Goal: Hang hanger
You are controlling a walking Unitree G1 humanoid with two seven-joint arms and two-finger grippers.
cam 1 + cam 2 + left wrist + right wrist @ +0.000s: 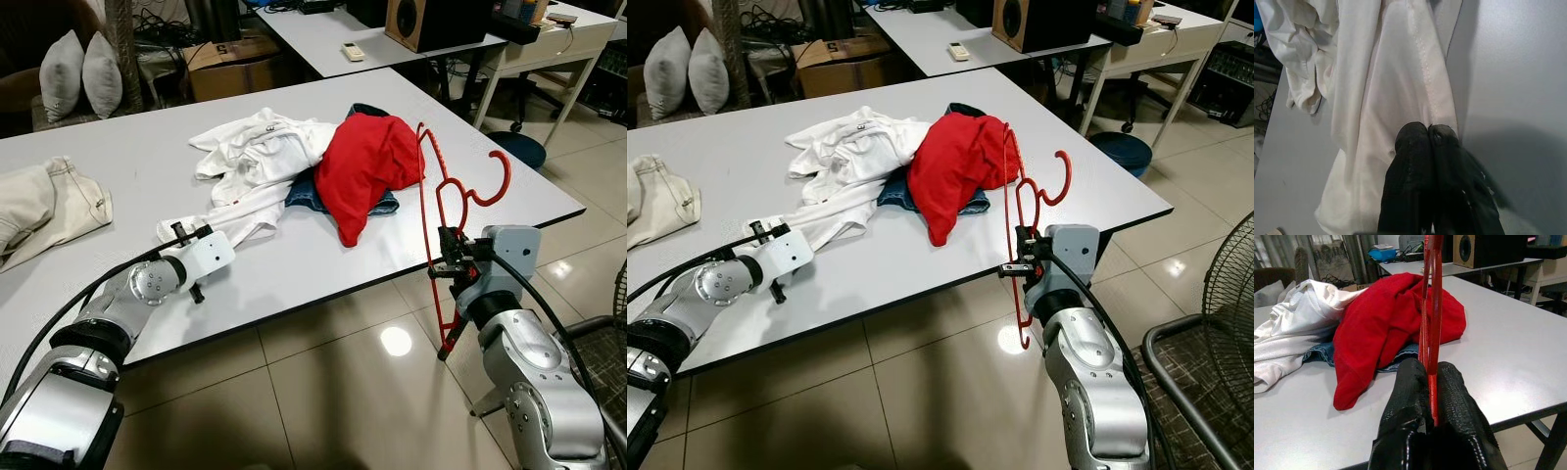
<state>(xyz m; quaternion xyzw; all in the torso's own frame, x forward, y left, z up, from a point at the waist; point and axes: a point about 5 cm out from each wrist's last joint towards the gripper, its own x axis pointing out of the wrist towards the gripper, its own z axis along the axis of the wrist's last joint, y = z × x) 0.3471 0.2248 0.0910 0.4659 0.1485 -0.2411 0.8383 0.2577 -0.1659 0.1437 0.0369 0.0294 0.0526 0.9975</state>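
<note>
A red wire hanger (473, 199) stands upright at the near right edge of the white table (323, 264), its hook pointing right. My right gripper (451, 257) is shut on the hanger's (1432, 293) wires about halfway down, just off the table edge. A white garment (260, 157) lies spread in the middle of the table beside a red garment (367, 166) and blue denim (299, 194). My left gripper (181, 233) rests on the near end of the white garment (1400, 73), its fingertips (1415, 134) pressed together on the fabric.
A beige garment (44, 206) lies at the table's left. Behind stands a second table with a remote (353, 51) and a speaker (421, 20). A cardboard box (230, 64) and pillows (78, 69) are at the back. A fan (1215, 323) stands on the tiled floor at the right.
</note>
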